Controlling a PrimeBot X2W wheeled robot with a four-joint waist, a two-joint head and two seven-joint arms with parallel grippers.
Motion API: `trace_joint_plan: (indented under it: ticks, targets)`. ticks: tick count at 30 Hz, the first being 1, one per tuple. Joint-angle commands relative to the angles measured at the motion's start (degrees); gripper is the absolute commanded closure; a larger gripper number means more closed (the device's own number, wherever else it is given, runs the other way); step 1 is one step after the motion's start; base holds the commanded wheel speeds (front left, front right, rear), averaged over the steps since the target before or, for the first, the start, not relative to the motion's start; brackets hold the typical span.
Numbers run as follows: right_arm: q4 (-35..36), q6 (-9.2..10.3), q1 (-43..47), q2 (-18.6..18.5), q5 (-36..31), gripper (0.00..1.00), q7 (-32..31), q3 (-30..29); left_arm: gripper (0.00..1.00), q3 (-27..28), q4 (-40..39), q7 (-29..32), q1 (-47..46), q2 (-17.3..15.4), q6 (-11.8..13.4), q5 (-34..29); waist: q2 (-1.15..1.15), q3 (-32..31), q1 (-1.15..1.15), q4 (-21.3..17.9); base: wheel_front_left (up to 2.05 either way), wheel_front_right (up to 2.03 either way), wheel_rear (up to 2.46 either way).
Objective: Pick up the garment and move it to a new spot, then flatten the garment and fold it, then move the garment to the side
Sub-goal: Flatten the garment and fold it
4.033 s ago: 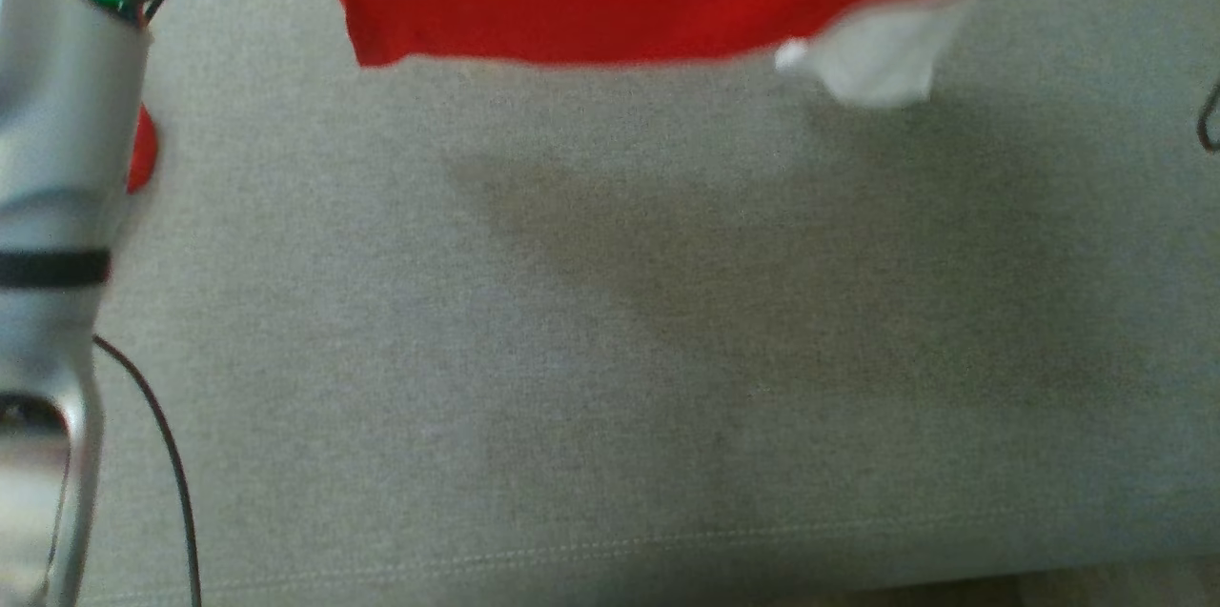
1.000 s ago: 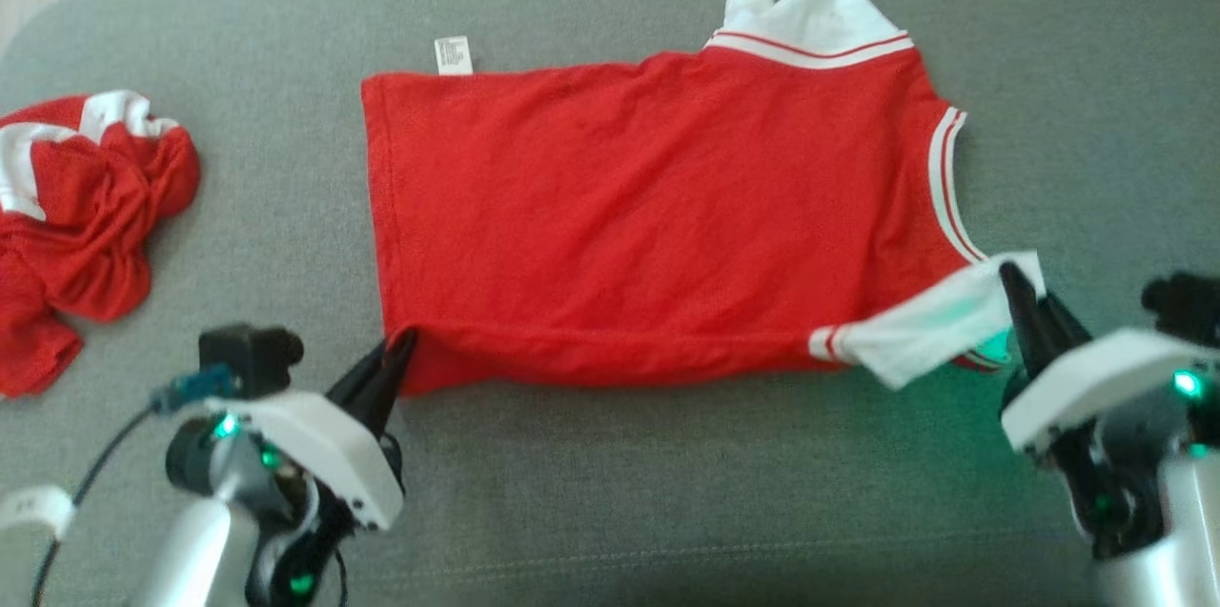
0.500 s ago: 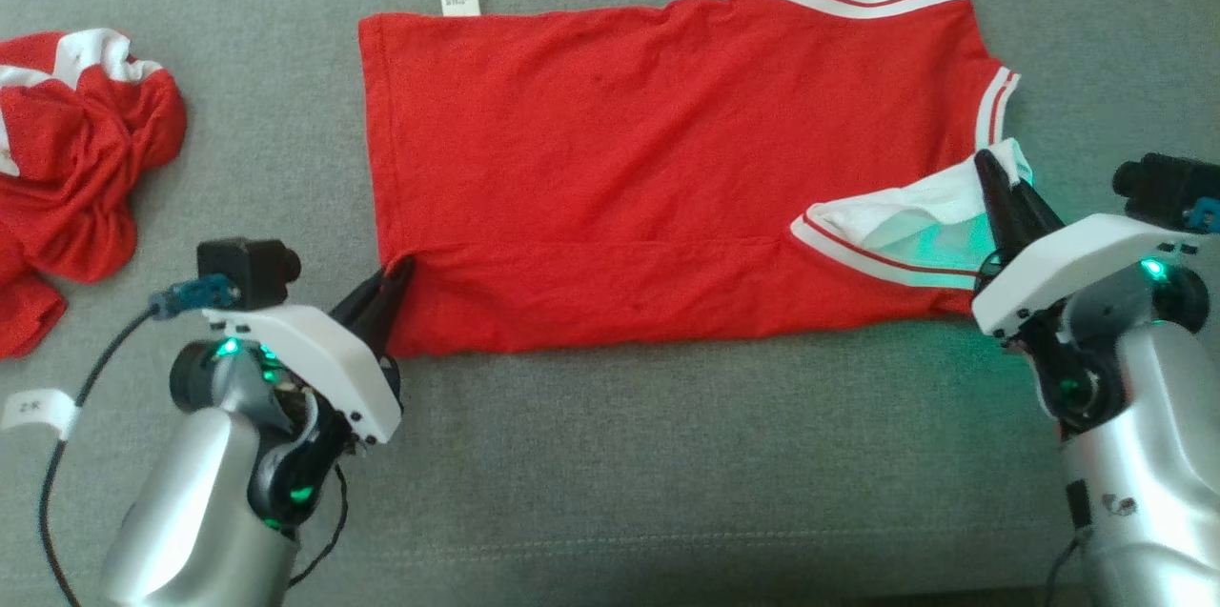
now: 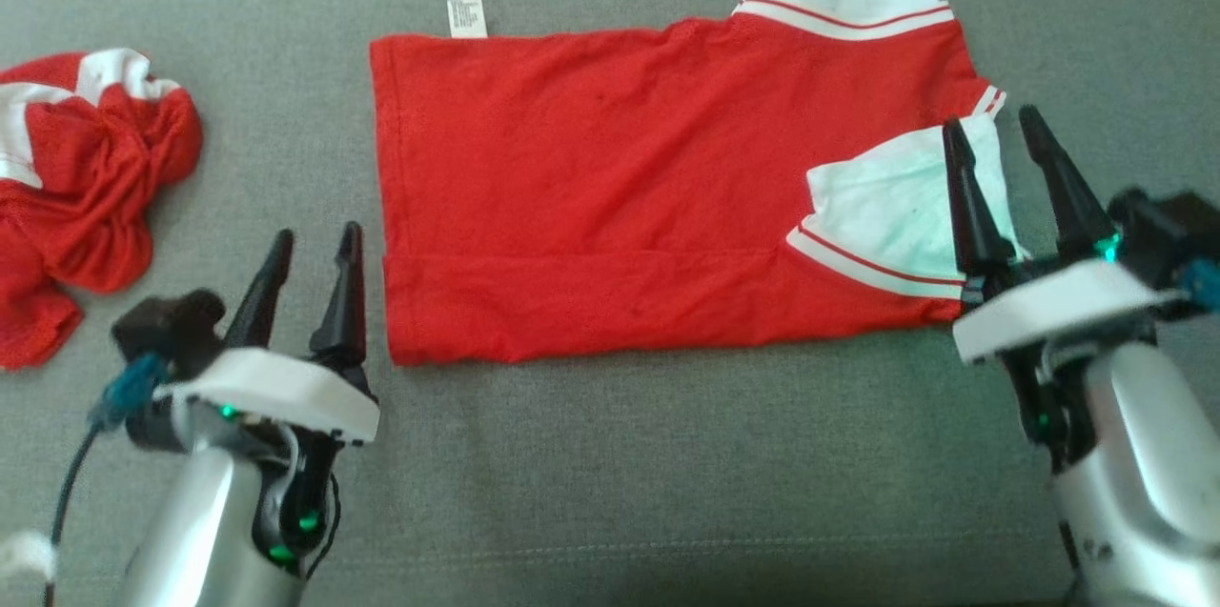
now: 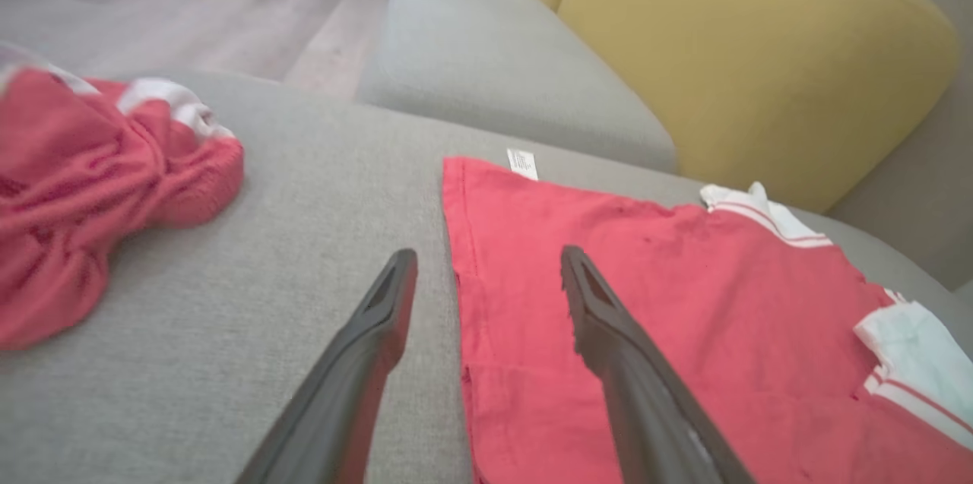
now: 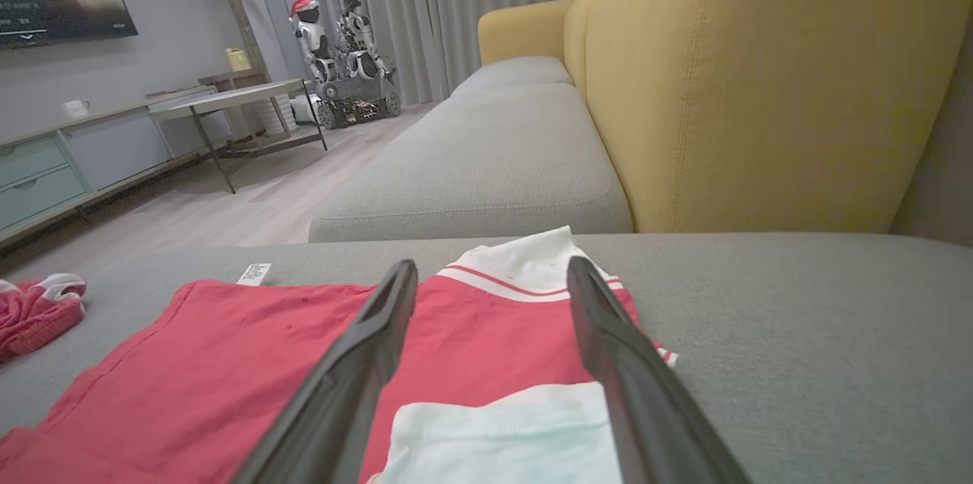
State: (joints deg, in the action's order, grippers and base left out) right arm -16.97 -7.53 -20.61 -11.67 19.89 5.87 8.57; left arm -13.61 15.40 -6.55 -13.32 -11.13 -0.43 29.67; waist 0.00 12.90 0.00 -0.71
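Observation:
The garment [image 4: 620, 178], a red shirt with white sleeves and a white label, lies flat on the grey sofa seat [image 4: 667, 455]. Its near edge is folded up over the body, and one white sleeve [image 4: 886, 207] lies folded onto the red cloth. My left gripper [image 4: 317, 235] stands open just left of the garment's near-left corner, holding nothing. In the left wrist view the left gripper [image 5: 488, 256] straddles the hem of the garment [image 5: 669, 302]. My right gripper [image 4: 991, 119] is open at the sleeve's right edge. In the right wrist view the right gripper [image 6: 492, 265] points over the sleeve [image 6: 502, 438].
A second, crumpled red and white garment [image 4: 86, 188] lies at the seat's left end. Yellow back cushions [image 6: 760, 74] rise behind the seat, and another grey cushion [image 6: 486, 157] continues beyond. The seat's front seam [image 4: 610, 550] runs close below my arms. A low table [image 6: 228, 112] stands on the floor.
Both grippers have opened and let go of the garment's near edge and sleeve, which now lie folded onto the shirt. The left gripper has drawn back to the left.

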Motion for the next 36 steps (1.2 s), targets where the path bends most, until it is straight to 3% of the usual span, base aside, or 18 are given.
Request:
trace_joint_plan:
  ticks: [1,5,12,19,36]
  targets:
    - [2.8,0.04,1.3,0.0,-1.5,0.00,1.2,0.3,0.00,2.8,-2.8,-2.3,-0.4,-0.6,1.0,-0.9,0.00,-0.8,0.00,0.0,0.00,0.00,0.00]
    - [8.0,0.04,6.1,1.6,-4.8,0.00,2.3,-0.7,0.00,3.2,-7.3,-6.7,3.1,-0.2,3.9,-4.3,0.00,-2.7,0.00,-0.2,0.00,0.00,0.00]
    - [13.0,0.04,12.7,3.8,-5.7,0.00,0.4,-1.6,0.00,2.4,-11.9,-8.0,8.4,-1.4,7.2,-9.9,0.00,-5.2,0.00,-0.9,0.00,0.00,0.00]
    - [15.5,0.04,15.6,5.1,-5.4,0.00,-1.0,-2.9,0.00,1.9,-14.0,-7.5,11.7,-1.8,8.6,-10.8,0.00,-6.3,0.00,-1.3,0.00,0.00,0.00]
    - [15.8,0.04,16.3,5.5,-6.1,0.00,-2.9,-3.4,0.00,1.2,-15.6,-5.9,11.9,-2.8,9.2,-10.7,0.00,-6.3,0.00,-1.5,0.00,0.00,0.00]
